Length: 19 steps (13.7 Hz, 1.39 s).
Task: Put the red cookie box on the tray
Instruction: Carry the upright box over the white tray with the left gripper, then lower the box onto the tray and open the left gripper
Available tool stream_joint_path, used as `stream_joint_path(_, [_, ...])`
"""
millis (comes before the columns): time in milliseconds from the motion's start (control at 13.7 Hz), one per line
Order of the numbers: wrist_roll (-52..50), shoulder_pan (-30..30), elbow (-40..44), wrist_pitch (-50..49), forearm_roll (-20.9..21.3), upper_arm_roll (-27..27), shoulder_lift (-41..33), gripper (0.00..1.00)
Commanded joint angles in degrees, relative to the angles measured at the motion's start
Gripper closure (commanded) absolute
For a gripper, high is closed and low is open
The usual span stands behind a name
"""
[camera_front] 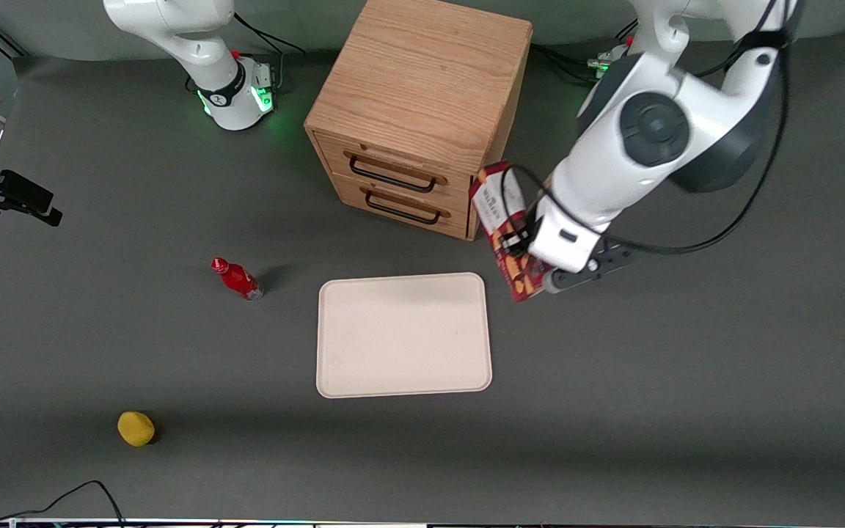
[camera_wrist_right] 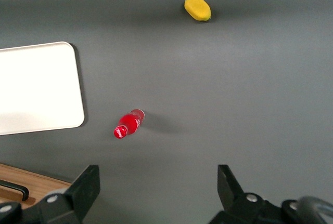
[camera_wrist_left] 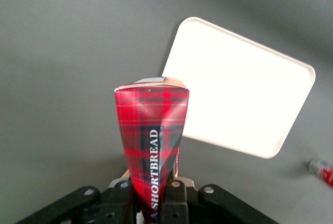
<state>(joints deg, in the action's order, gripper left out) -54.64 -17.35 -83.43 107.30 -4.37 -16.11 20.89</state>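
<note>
Near the middle of the front view lies the tray point(camera_front: 403, 335), bare. Just past its corner toward my working end, my hand point(camera_wrist_left: 151, 203) is clamped on the red cookie box point(camera_front: 505, 231), held aloft and tilted, in front of the drawer cabinet point(camera_front: 415, 110). I judge this the carry: next, swing over the tray and lower. My wrist hides the box's middle; my fingertips probably pinch its broad faces.

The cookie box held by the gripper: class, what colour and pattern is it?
The red cookie box, clamped in the gripper, is red tartan with dark stripes; the left wrist view shows it best.
</note>
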Motion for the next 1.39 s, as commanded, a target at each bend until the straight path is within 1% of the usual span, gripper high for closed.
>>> stream_joint_path(0, [-7.91,-3.82,6.09,3.07,6.2,0.12,7.05,0.92])
stream_joint_path(146, [-10.03,-5.49,6.09,7.29,8.49,0.12,10.39,0.92])
stream_joint_path(366, [-10.92,-7.43,6.09,12.92,14.99,0.12,15.48,0.92])
stream_joint_path(585, [-11.54,-8.04,5.74,18.37,19.21,0.12,19.88,0.92])
stream_joint_path(951, [-12.94,-8.31,5.74,24.97,20.81,0.29,25.16,0.92])
stream_joint_path(1024, [-14.51,-8.31,5.74,27.07,20.98,0.38,26.3,0.92])
stream_joint_path(1317, [-14.96,-8.31,5.65,28.05,23.27,0.47,27.45,0.92])
